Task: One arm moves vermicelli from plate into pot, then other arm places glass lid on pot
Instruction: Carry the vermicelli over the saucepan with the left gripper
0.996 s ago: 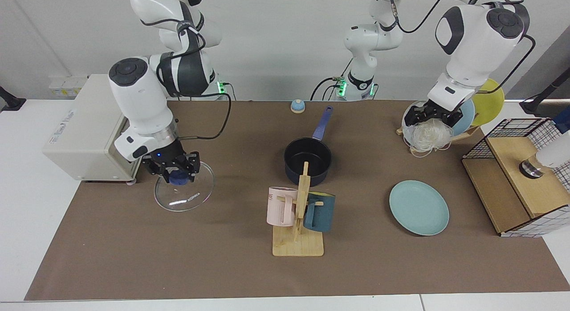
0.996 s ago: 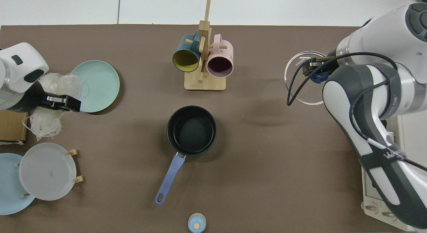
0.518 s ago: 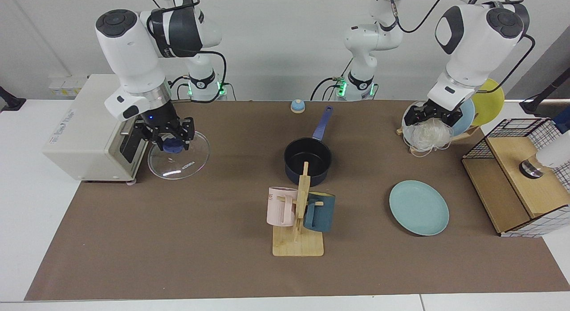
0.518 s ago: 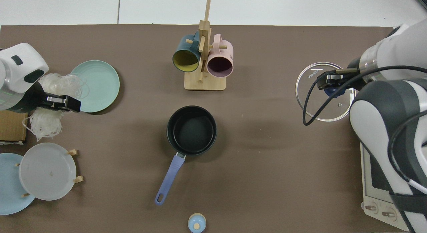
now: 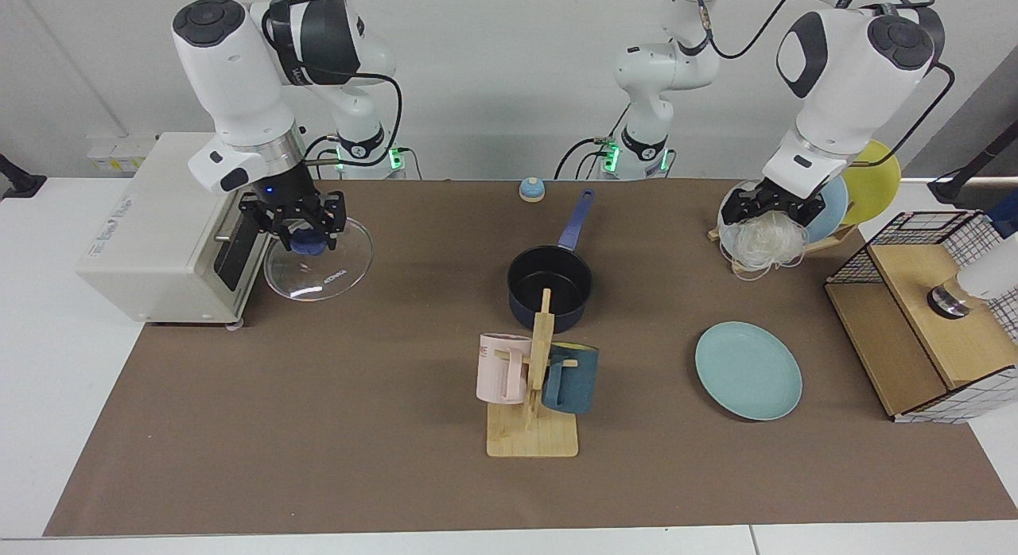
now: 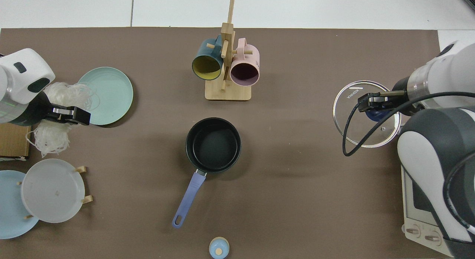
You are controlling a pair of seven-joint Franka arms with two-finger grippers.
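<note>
We see the left gripper (image 5: 768,208) clamped on the vermicelli (image 5: 762,246), apparently airborne; below-inward sits the plate (image 5: 748,370); the right gripper (image 5: 301,225) grips the glass lid (image 5: 322,262) by its knob; the pot (image 5: 549,285) sits between them.

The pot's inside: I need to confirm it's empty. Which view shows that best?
The top view: it looks straight into the pot, showing a bare floor. The facing view sees it obliquely, with a mug rack's post crossing its near rim.

Only clearly legible text: "KONKA" printed in white on the glass lid (image 6: 366,114), near its rim. The pink mug (image 5: 503,368) carries some red lettering, too cut off to read. The white oven (image 5: 155,233) has a small blue label on top, too small to read.
</note>
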